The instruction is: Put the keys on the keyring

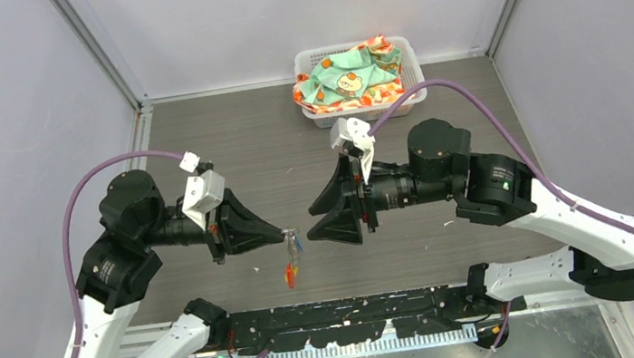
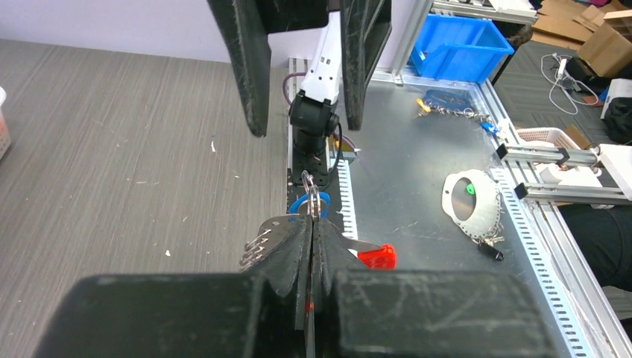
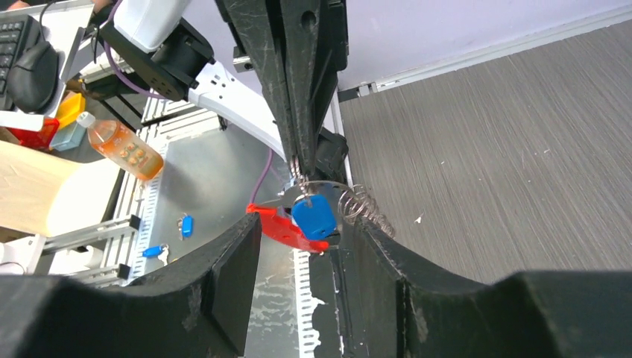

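Grey metal wire of the keyring (image 2: 311, 195) sticks out from between the fingertips of the left gripper (image 1: 286, 234), which is pressed together on it and holds it clear of the table (image 1: 227, 144). Just below those fingertips hangs the blue-tagged key (image 3: 313, 214), touching the ring. Beside it the ring's red tag (image 3: 282, 226) dangles lower, and a coiled chain-like bunch (image 3: 365, 209) juts out to the other side. The right gripper (image 1: 309, 221) faces the left one tip to tip, its fingers (image 3: 231, 276) half open and holding nothing. The ring and its hanging pieces sit just ahead of the gap between them, touching neither finger. The yellow-tagged key cannot be made out. Well beyond the right gripper, a white basket (image 1: 324, 119) holds a patterned cloth (image 1: 347, 79).
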You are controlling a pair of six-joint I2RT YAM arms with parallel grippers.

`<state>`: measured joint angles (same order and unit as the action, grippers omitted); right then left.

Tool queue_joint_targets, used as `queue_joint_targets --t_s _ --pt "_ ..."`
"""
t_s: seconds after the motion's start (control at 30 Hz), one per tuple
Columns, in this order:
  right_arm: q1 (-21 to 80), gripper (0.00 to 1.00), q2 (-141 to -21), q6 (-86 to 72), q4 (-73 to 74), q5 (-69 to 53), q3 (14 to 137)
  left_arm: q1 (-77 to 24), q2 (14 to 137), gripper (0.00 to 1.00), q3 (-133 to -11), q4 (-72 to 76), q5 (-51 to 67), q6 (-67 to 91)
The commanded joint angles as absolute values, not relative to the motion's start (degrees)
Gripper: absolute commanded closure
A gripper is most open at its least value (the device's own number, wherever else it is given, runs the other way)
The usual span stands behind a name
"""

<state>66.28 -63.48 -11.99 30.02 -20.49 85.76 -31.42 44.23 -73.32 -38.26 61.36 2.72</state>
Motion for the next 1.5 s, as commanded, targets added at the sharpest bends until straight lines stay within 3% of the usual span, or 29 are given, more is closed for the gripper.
queue_joint_targets --t_s 0.0,0.27,0.53,0.8,0.97,1.47 --pt "65.9 0.47 -64.8 -14.2 22.8 -22.1 85.5 -31.4 43.9 1.00 -74.0 -33.8 62.9 4.9" --pt "65.8 0.55 -66.4 -14.8 20.5 -24.6 84.8 -31.4 43.5 1.00 -74.3 -33.8 63.0 5.1" --pt "65.6 0.78 -66.5 -15.3 20.3 -27.2 84.4 -31.4 43.1 1.00 -74.4 -33.9 61.6 5.1" --pt "65.5 0.80 -66.3 -16.4 18.9 -28.1 82.9 -31.4 43.2 1.00 -74.4 -32.9 60.9 5.8" --pt "65.3 0.94 -66.1 -16.3 19.2 -27.8 83.1 -31.4 43.0 1.00 -74.4 -33.1 60.3 5.5" --pt "65.1 0.95 -64.2 -18.4 21.5 -26.3 81.3 -31.4 41.8 1.00 -73.2 -30.5 58.3 4.0"
